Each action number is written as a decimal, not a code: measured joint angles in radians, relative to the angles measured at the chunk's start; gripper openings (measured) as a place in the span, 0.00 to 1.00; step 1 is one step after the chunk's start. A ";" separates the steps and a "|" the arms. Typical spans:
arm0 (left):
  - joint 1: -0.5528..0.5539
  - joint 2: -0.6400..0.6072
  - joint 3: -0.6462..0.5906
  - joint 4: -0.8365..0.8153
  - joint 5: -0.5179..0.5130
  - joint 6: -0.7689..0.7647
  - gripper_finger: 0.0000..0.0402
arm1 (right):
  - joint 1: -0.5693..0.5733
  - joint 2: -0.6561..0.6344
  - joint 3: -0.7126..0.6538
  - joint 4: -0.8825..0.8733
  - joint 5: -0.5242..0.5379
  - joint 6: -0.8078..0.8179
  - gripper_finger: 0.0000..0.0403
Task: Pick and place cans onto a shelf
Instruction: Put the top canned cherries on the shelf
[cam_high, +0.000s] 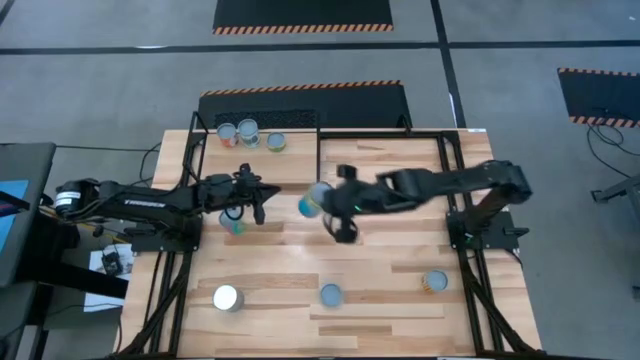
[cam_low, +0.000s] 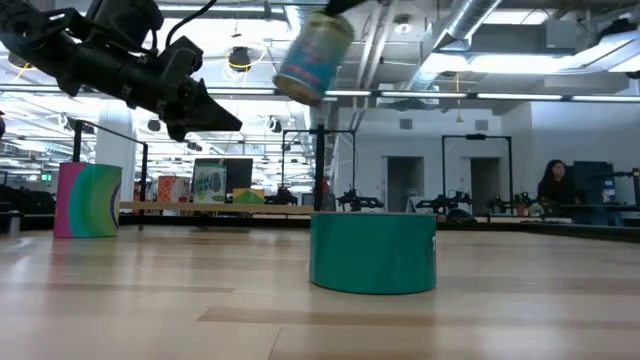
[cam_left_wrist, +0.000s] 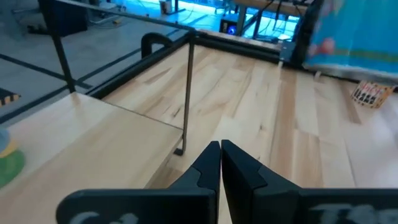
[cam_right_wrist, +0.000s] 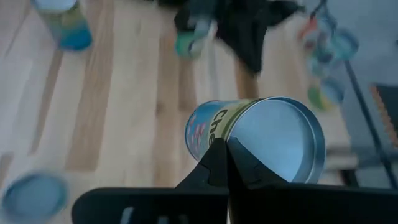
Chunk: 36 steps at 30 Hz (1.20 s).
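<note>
- Right pincer (cam_high: 326, 205): held over the middle of the tabletop (cam_high: 380, 280), fingers drawn together. A pale-blue-topped can (cam_right_wrist: 261, 140) with a blue and yellow label lies tilted right at the fingertips in the right wrist view; whether it is truly pinched cannot be told. The low view shows this can (cam_low: 313, 55) aloft and leaning, well above the wood.
- Left pincer (cam_high: 262, 205): raised over the tabletop's left-centre, clenched on nothing; the left wrist view shows its fingers (cam_left_wrist: 202, 171) pressed together.
- Shelf (cam_high: 255, 165): light-wood platform in a thin black frame, at the tabletop's far left.
- Cans on the shelf (cam_high: 247, 133): three, grouped near its far edge.
- Can under the left arm (cam_high: 232, 222): upright, beside the left pincer.
- Cans at the near side: silver-topped one (cam_high: 227, 297), blue-topped one (cam_high: 331, 294), and an upright one (cam_high: 435, 281) to the right, well apart.
</note>
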 joint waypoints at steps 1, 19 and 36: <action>0.002 -0.007 -0.007 0.000 0.000 0.000 0.00 | -0.018 0.028 0.048 -0.016 -0.009 -0.028 0.01; 0.039 -0.293 -0.146 -0.051 0.043 -0.039 0.00 | -0.307 0.497 0.621 -0.198 -0.108 -0.365 0.01; 0.040 -0.293 -0.146 -0.084 0.011 -0.034 0.00 | -0.402 0.666 0.627 -0.163 -0.103 -0.414 0.01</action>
